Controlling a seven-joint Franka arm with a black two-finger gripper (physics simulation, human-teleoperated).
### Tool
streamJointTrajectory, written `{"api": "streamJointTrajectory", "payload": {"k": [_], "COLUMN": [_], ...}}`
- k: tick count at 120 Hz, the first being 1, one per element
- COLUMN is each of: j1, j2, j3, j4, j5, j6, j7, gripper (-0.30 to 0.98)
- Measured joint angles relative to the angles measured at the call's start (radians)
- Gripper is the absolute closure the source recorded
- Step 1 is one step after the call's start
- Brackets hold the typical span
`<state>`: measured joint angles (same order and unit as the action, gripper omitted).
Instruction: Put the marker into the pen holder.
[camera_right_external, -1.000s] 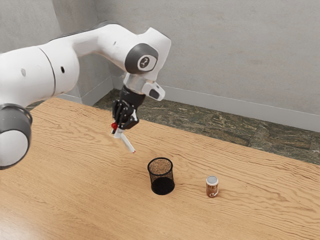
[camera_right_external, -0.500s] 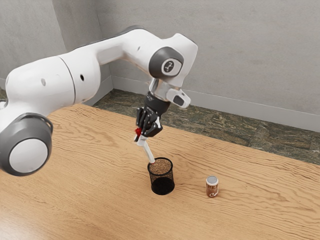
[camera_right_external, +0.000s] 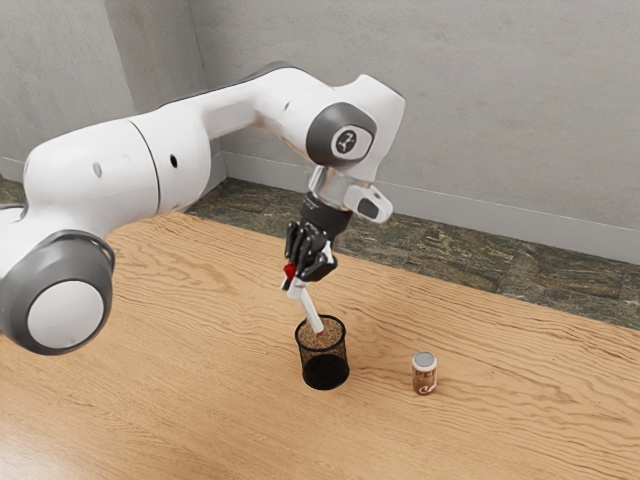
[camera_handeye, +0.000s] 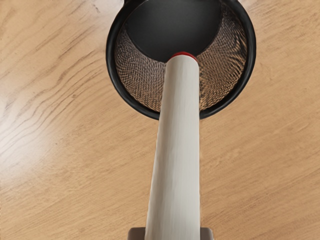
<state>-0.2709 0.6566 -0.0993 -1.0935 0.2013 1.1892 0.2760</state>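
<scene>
- Bringing the marker (camera_right_external: 310, 307) down well calls for a slow descent into the pen holder (camera_right_external: 325, 374), which stands upright in the lower middle of the exterior view.
- The barrel slants from upper left to lower right there, so easing it nearer to upright first should help it clear the rim.
- The red tip (camera_handeye: 183, 53) lines up with the holder's mouth in both views; whether it is already below the rim I cannot tell.
- A little shift toward the exterior view's right could centre the barrel, as a sideways push on the rim might tip the holder.
- Letting go is best left until the tip is deep inside, with the gripper (camera_right_external: 297, 284) still clear of the mesh.
- The fingers are parted by about the barrel's width, closed on the marker from both sides near its upper end.
- Most of the barrel reaches out beyond the fingertips, toward the holder's mouth.
</scene>
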Motion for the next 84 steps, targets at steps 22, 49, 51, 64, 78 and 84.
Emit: {"api": "streamJointTrajectory", "payload": {"k": [22,49,51,64,78,84], "j1": [0.005,0.01,0.007,0.07,0.285,0.362], "j2": [0.002,-0.341,-0.452,-0.676,-0.675,-0.69], "j3": [0.002,0.043,0.071,0.192,0.182,0.184], "j4": [-0.001,-0.167,-0.239,-0.482,-0.581,-0.586], "j5": [-0.013,-0.016,-0.017,-0.043,-0.064,-0.07], "j6": [0.012,0.029,0.039,0.121,0.235,0.259], "j7": [-0.008,-0.03,-0.035,-0.065,-0.078,-0.082], "gripper": [0.34,0.12,0.11,0.07,0.04,0.03]}}
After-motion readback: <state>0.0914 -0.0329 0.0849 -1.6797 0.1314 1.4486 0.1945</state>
